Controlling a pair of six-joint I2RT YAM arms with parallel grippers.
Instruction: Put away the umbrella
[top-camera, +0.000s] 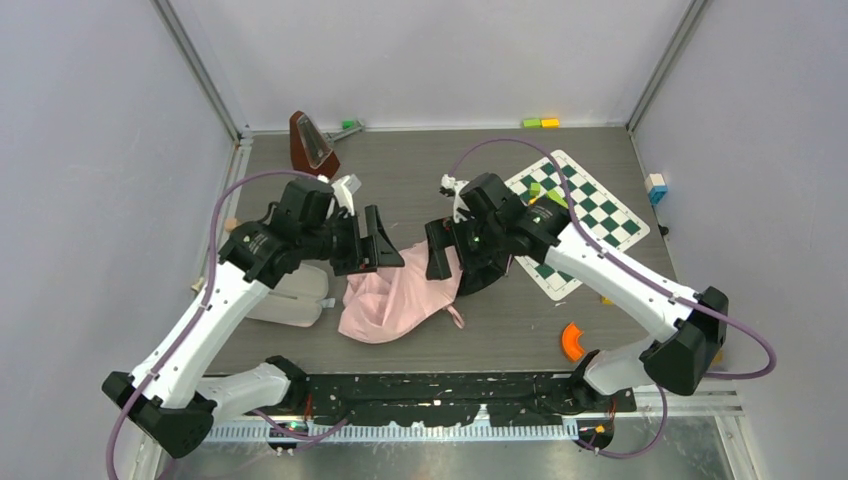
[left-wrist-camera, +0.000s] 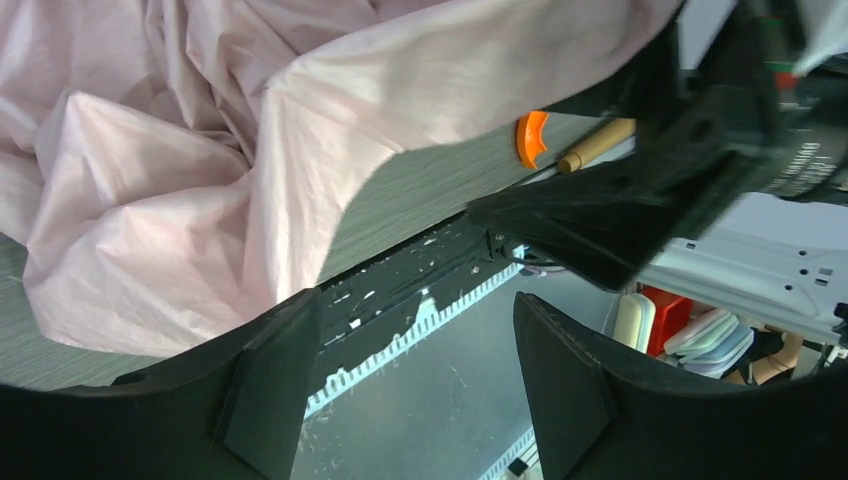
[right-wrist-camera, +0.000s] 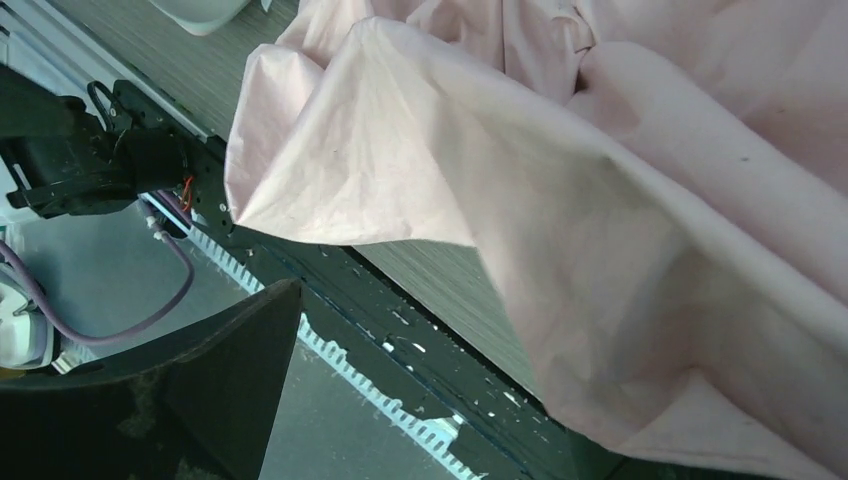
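Two spread grippers flank the umbrella (top-camera: 395, 295), whose pale pink canopy lies crumpled on the table (top-camera: 510, 320) directly between them. The left gripper (left-wrist-camera: 412, 298) has both fingers apart with nothing between them, and the fabric is just ahead and to one side. The right gripper (top-camera: 455, 268) shows only one finger (right-wrist-camera: 225, 390) in its wrist view, wide of the middle with cloth draped over the other, so it looks spread but not clear of the cloth. The step is probably gathering the canopy: pinch a firm fold or hem, not slack cloth, and draw inward evenly.

Pale pink umbrella (top-camera: 393, 300), green-checked mat (top-camera: 598, 208)
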